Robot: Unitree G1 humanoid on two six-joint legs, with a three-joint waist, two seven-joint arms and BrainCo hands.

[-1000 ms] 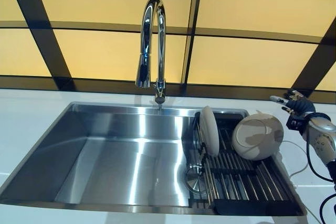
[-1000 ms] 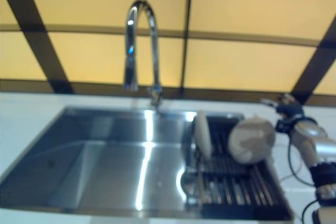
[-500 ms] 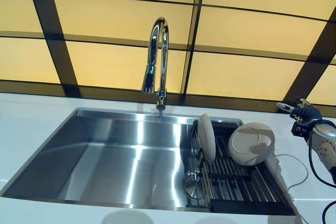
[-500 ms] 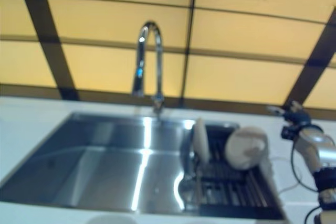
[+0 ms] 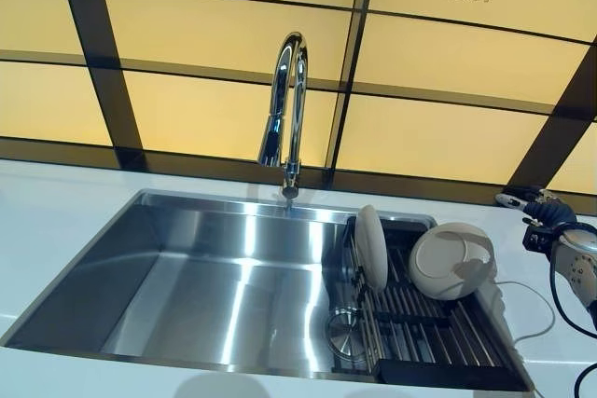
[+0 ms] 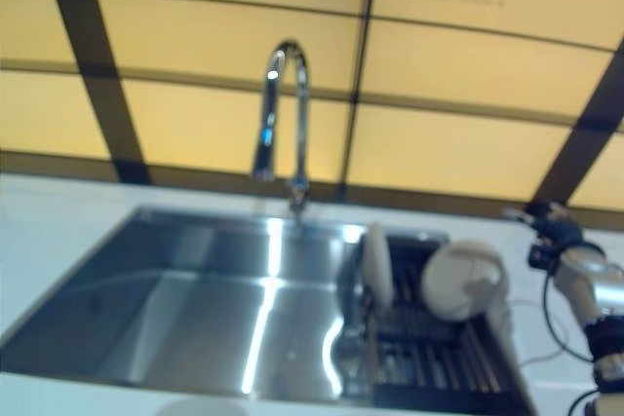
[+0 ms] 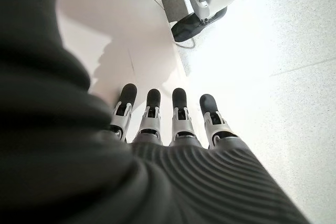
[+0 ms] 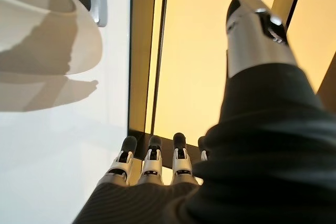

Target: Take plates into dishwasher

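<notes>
Two beige plates stand in the dark dish rack (image 5: 429, 323) at the right end of the sink. One plate (image 5: 370, 247) stands on edge. The other plate (image 5: 451, 261) leans back to the right of it, and its rim also shows in the right wrist view (image 8: 47, 30). My right hand (image 5: 544, 212) hovers over the white counter just right of the leaning plate, fingers straight, open and empty, not touching it. My left hand (image 7: 168, 114) shows only in the left wrist view, open, fingers pointing down at the floor.
A tall chrome faucet (image 5: 284, 109) rises behind the steel sink (image 5: 187, 286). A round drain strainer (image 5: 345, 331) sits by the rack's left edge. A white counter (image 5: 56, 202) surrounds the sink. A yellow panelled wall with dark strips stands behind.
The camera has shifted, so the whole scene sits lower and more to the right. My right hand has drifted slightly right, away from the leaning plate. The plates have not moved.
</notes>
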